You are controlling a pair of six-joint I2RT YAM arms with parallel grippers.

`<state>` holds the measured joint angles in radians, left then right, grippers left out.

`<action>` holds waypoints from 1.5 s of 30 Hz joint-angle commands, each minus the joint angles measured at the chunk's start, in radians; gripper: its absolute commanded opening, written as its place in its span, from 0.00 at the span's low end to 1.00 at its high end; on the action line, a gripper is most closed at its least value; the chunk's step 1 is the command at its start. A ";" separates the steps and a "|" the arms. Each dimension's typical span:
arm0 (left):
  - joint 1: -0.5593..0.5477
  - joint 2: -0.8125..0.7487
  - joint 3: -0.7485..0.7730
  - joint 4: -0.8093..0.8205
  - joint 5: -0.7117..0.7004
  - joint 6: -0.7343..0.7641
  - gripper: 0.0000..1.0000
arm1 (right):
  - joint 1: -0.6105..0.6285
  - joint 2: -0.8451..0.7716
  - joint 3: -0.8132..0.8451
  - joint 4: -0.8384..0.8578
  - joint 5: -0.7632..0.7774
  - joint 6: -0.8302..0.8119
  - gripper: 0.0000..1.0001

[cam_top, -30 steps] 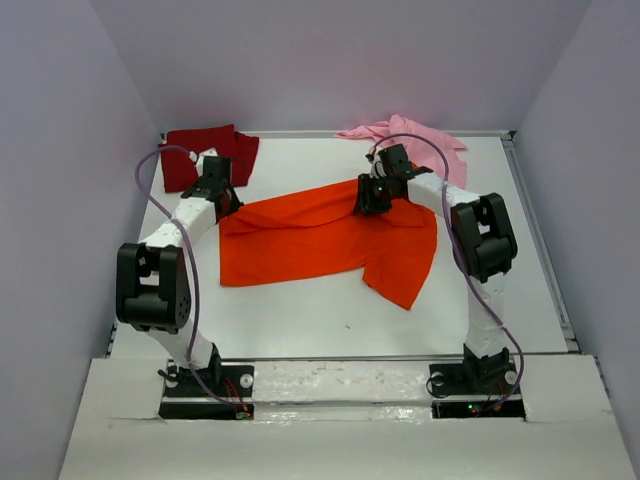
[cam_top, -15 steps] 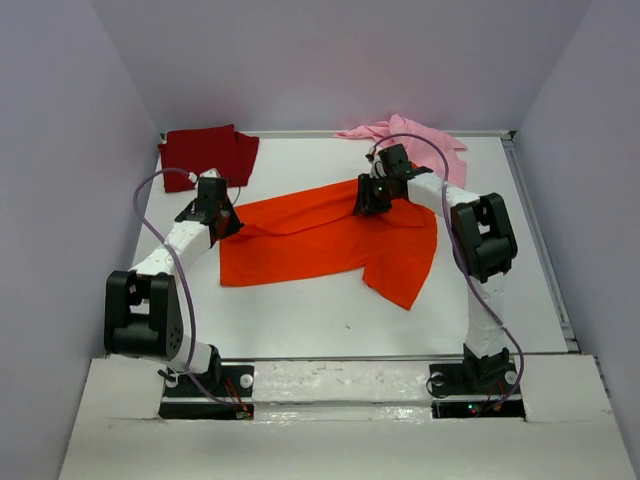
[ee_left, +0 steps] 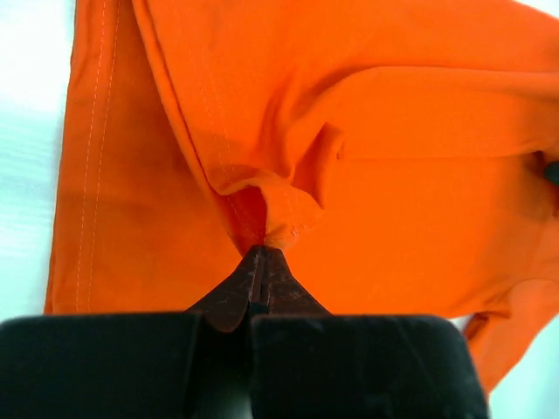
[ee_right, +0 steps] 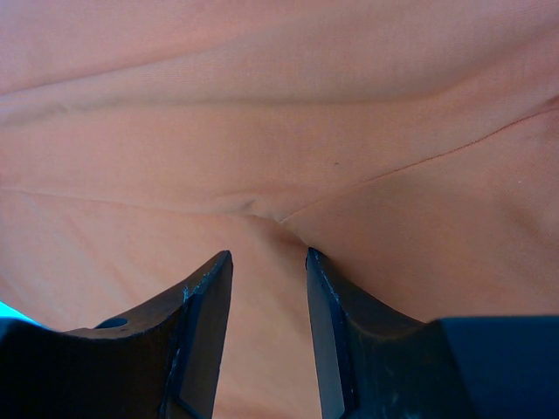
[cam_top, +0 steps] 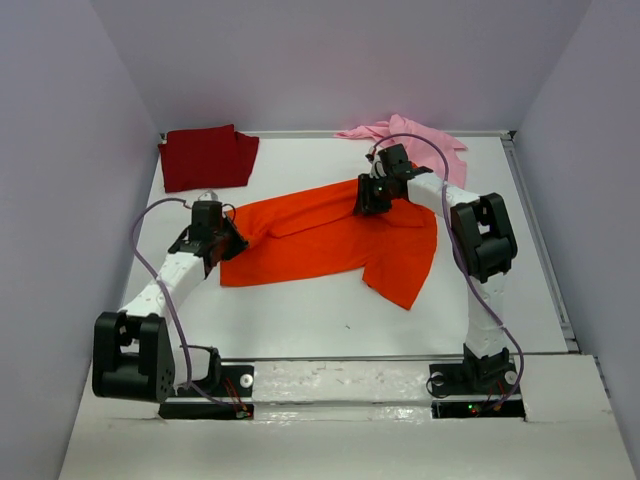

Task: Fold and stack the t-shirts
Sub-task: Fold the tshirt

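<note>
You have open room on the near half of the surface [cam_top: 320,325], bare from the left arm [cam_top: 160,285] across to the right arm [cam_top: 482,240]. The orange shirt [cam_top: 320,238] covers the middle, with one flap reaching toward you on the right. The dark red shirt [cam_top: 208,157] fills the far left corner and the pink shirt [cam_top: 425,140] the far right, with a bare strip between them along the back wall [cam_top: 320,60]. Your left jaws are pinched on a bunched fold of the orange shirt. Your right jaws stand apart just over it.
</note>
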<state>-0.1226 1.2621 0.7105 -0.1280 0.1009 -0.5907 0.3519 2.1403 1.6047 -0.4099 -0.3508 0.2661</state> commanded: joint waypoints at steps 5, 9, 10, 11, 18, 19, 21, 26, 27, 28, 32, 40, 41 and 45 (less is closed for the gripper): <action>0.005 -0.176 0.027 -0.053 -0.082 -0.041 0.14 | -0.007 -0.008 0.023 0.034 0.001 0.002 0.45; 0.005 -0.184 0.064 -0.081 -0.154 0.000 0.00 | -0.007 -0.008 0.021 0.034 -0.002 0.002 0.45; 0.006 -0.181 0.072 -0.079 -0.174 0.015 0.00 | -0.007 -0.008 0.023 0.034 -0.007 0.004 0.45; 0.006 -0.178 0.072 -0.076 -0.185 0.015 0.00 | -0.007 -0.008 0.023 0.034 -0.007 0.004 0.45; 0.009 -0.061 0.147 -0.022 -0.222 0.092 0.00 | -0.007 -0.026 0.002 0.033 0.024 0.002 0.45; 0.009 -0.040 0.165 -0.031 -0.218 0.098 0.00 | -0.007 -0.037 -0.006 0.033 0.045 0.002 0.45; 0.009 0.000 0.191 -0.035 -0.208 0.117 0.00 | -0.007 -0.080 -0.023 0.034 0.093 -0.001 0.46; 0.014 0.081 0.195 -0.016 -0.233 0.100 0.08 | -0.007 -0.157 -0.046 0.033 0.098 0.025 0.47; 0.014 0.097 0.188 -0.018 -0.219 0.088 0.09 | -0.007 -0.180 -0.052 0.033 0.090 0.036 0.47; 0.014 0.112 0.176 -0.006 -0.189 0.069 0.12 | -0.007 -0.189 -0.057 0.033 0.087 0.039 0.47; 0.014 0.131 0.090 0.048 -0.118 0.002 0.13 | -0.007 -0.235 -0.081 0.026 0.099 0.048 0.48; 0.014 0.119 -0.009 0.061 -0.141 -0.044 0.32 | -0.007 -0.278 -0.095 0.010 0.107 0.035 0.49; 0.014 0.111 -0.013 0.056 -0.145 -0.043 0.38 | -0.007 -0.278 -0.097 0.011 0.102 0.035 0.49; 0.014 0.086 -0.020 0.030 -0.174 -0.037 0.60 | -0.007 -0.273 -0.104 0.013 0.093 0.035 0.49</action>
<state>-0.1143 1.4063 0.6971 -0.0971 -0.0376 -0.6270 0.3519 1.9003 1.5059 -0.4122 -0.2535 0.3031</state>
